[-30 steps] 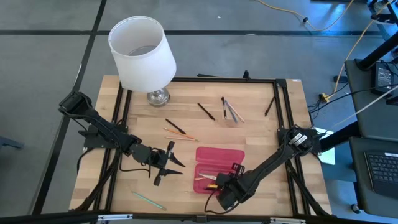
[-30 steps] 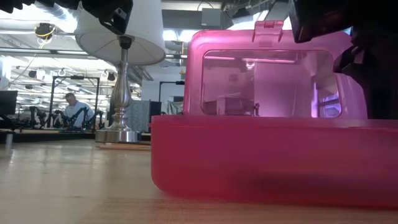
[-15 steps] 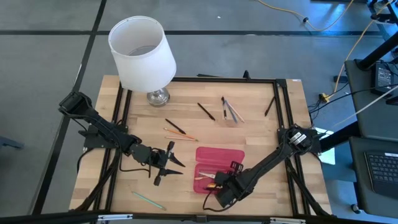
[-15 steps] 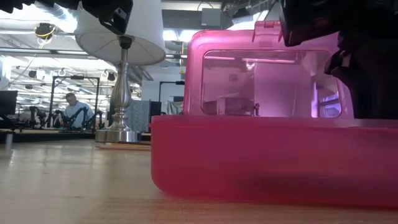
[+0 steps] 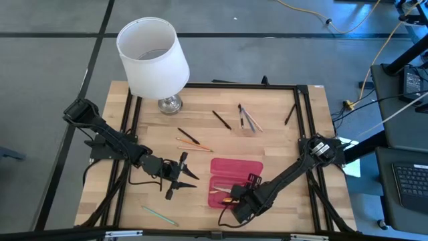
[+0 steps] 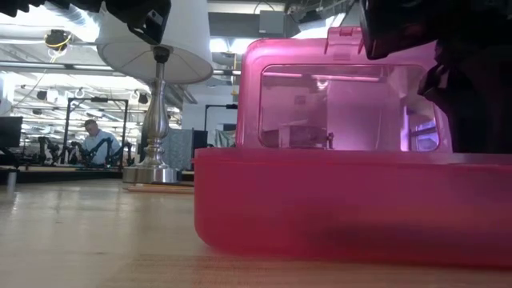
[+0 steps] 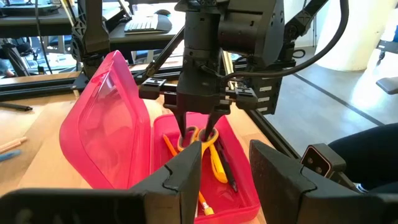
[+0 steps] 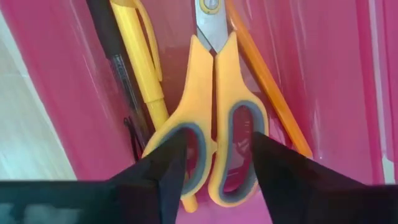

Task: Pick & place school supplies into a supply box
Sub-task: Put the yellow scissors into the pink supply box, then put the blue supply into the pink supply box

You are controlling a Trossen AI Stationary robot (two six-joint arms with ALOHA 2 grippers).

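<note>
Releasing looks like the step here: the right gripper (image 7: 198,132) sits down inside the supply box (image 5: 235,181), and its jaws now stand apart on either side of the scissors (image 8: 214,118) handles, wider than a second ago, when they seemed closed on them. So the scissors read as just dropped off, lying flat on the box floor. The arm has also shifted slightly inward over the box since a second ago.

Box: open, lid raised, near the front edge of the table (image 5: 274,144), right of centre. Inside beside the scissors: a yellow pen (image 8: 142,56), a black pen (image 8: 115,59) and an orange pencil (image 8: 267,93), all lying lengthwise.

Left gripper (image 5: 179,175) hovers just left of the box, fingers partly apart, nothing held, unchanged over the last second; it waits.

Still out on the table: a black pen (image 5: 222,119) and a cluster of three (dark, blue-grey and light wood) toward the back, another black one (image 5: 289,114) by the right rail, a black pencil (image 5: 189,136) and an orange-wood one (image 5: 194,144) mid-table, a teal one (image 5: 159,215) at the front left. Lamp (image 5: 152,57) at the back left, not part of the job.

Judgement: scissors done, several supplies left; the right arm needs to lift clear of the box next.
</note>
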